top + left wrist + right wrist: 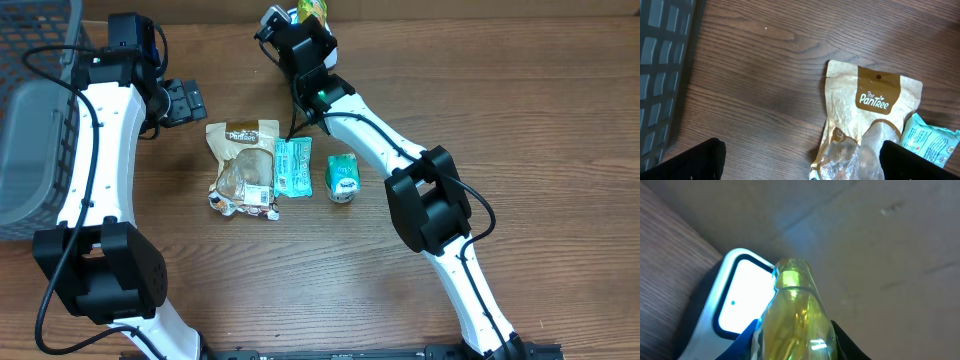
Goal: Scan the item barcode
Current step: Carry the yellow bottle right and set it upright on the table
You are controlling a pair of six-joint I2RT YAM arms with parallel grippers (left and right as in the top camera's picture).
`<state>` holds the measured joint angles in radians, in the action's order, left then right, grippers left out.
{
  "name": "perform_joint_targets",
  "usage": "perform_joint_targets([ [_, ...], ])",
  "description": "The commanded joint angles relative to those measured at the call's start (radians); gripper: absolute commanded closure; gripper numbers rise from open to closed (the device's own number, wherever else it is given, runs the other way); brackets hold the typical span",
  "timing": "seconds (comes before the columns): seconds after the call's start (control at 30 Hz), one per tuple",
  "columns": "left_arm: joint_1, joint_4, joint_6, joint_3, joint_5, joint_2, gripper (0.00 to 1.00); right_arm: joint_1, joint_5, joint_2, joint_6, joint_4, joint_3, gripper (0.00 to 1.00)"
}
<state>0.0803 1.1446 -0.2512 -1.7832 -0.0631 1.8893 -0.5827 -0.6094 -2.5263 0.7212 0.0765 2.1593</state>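
Observation:
My right gripper [796, 345] is shut on a yellow-green clear packet [795, 315], holding it in front of the scanner [735, 300], whose white window glows. In the overhead view the same packet [312, 10] sticks up at the table's far edge beyond the right gripper [300, 28], beside the scanner [277, 15]. My left gripper [188, 100] stands open at the left, well above the table, with nothing between its fingers [695, 162]. Close to its right finger lies a gold Pantree pouch [870, 115].
On the table's middle lie the gold pouch [243, 165], a teal sachet [292, 166] and a small green-and-white pack [342, 178]. A grey mesh basket [35, 110] fills the far left, and its wall [662, 75] shows in the left wrist view.

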Motion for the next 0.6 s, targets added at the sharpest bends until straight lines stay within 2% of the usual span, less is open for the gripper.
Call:
perform_joint_targets([
  [0.0, -0.002, 0.0, 0.019, -0.016, 0.003, -0.004, 0.0, 0.004, -0.044, 0.12, -0.107, 0.012, 0.001, 0.87],
  [0.07, -0.002, 0.0, 0.019, -0.016, 0.003, -0.004, 0.0, 0.006, -0.044, 0.163, -0.135, 0.023, 0.001, 0.87],
  [0.17, -0.002, 0.0, 0.019, -0.016, 0.003, -0.004, 0.01, 0.014, -0.05, 0.28, -0.242, 0.147, 0.001, 0.86],
  [0.37, -0.002, 0.0, 0.019, -0.016, 0.003, -0.004, 0.0, 0.079, -0.046, 0.449, -0.6, 0.577, 0.001, 0.86],
  [0.47, -0.002, 0.0, 0.019, -0.016, 0.003, -0.004, 0.0, 0.149, 0.033, 0.494, -0.753, 0.824, 0.001, 0.86],
  [0.57, -0.002, 0.0, 0.019, -0.016, 0.003, -0.004, 0.0, 0.245, 0.163, 0.505, -0.836, 1.046, 0.001, 0.86],
])
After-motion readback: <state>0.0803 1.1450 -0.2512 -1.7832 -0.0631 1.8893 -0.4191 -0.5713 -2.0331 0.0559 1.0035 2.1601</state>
